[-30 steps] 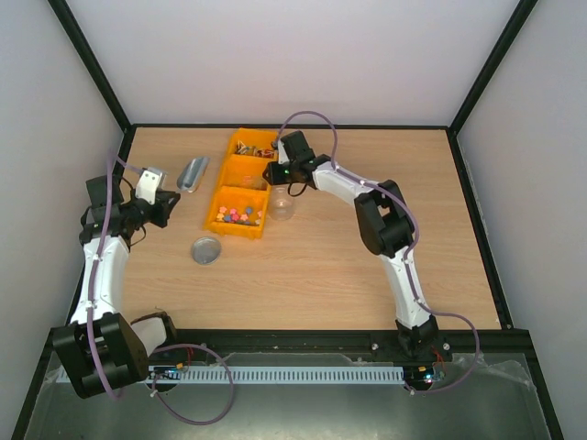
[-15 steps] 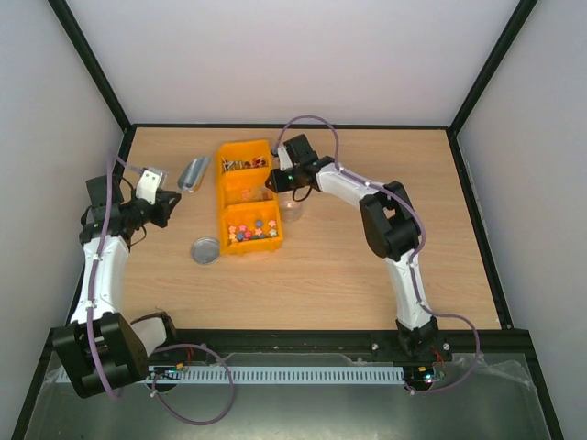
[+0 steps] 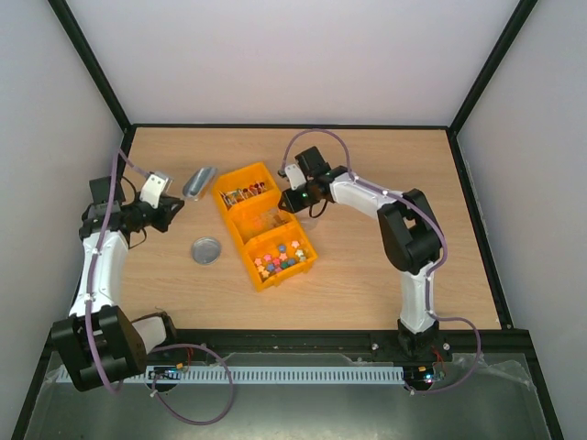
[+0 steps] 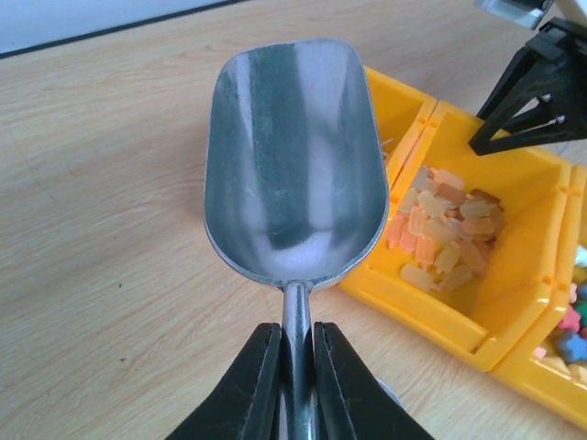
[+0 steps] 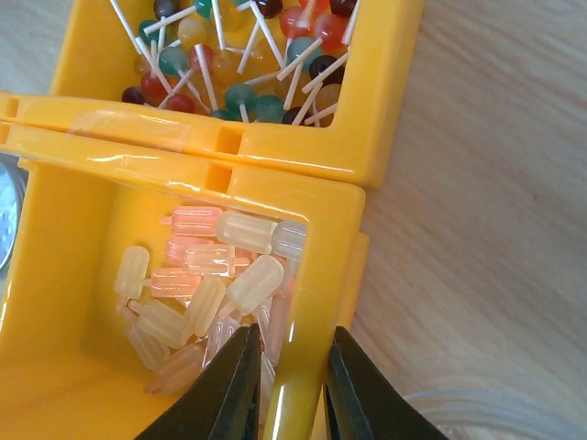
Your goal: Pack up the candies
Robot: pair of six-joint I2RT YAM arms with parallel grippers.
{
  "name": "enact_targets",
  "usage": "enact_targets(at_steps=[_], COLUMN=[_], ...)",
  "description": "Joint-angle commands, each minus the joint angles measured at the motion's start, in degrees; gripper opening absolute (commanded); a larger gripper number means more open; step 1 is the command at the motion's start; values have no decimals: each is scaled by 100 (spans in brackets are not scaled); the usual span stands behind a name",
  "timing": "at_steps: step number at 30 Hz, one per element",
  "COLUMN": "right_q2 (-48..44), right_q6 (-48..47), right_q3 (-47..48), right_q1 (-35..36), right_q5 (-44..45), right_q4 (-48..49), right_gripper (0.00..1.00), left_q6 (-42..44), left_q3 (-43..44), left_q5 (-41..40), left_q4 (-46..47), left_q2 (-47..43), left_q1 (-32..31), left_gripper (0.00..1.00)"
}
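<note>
In left gripper [image 4: 295,341], metal scoop [image 4: 293,165].

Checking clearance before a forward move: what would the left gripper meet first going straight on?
The left gripper holds the scoop, so the scoop leads. Ahead of it lies only bare table; the bin sits right of that line. Looks free as far as shown, though depth is unclear.

Top view, one yellow bin [image 3: 286,275] with three cells. Lollipops [image 5: 248,55]: round, mixed colours, white sticks, jumbled in the 11 o'clock end cell. Block candies [image 5: 211,284]: pale pink and yellow, heaped in the middle cell. Star candies [image 3: 282,257]: bright, loose in the 5 o'clock end cell.
</note>
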Motion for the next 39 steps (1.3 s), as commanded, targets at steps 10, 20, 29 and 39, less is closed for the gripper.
enact_targets(at_steps=[10,20,29,39], right_q2=[-782,-1088,-1284,-1777], right_q6=[94,473,-85,-1363], right_q3=[-980,-1279,-845,-564], right_q1=[36,98,97,54], right_q5=[-599,-391,-86,263], right_q4=[-108,71,-544,-797], right_gripper=[18,27,64,79], left_q6=[980,1221,1935,3227], left_q3=[423,728,1185,1694], left_q5=[-421,-877,-1169,-1366], left_q4=[-1120,-1793,-2522,-3268], left_q2=[15,24,73,541], left_q1=[-196,-251,-326,-358], left_gripper=[2,2,2,2])
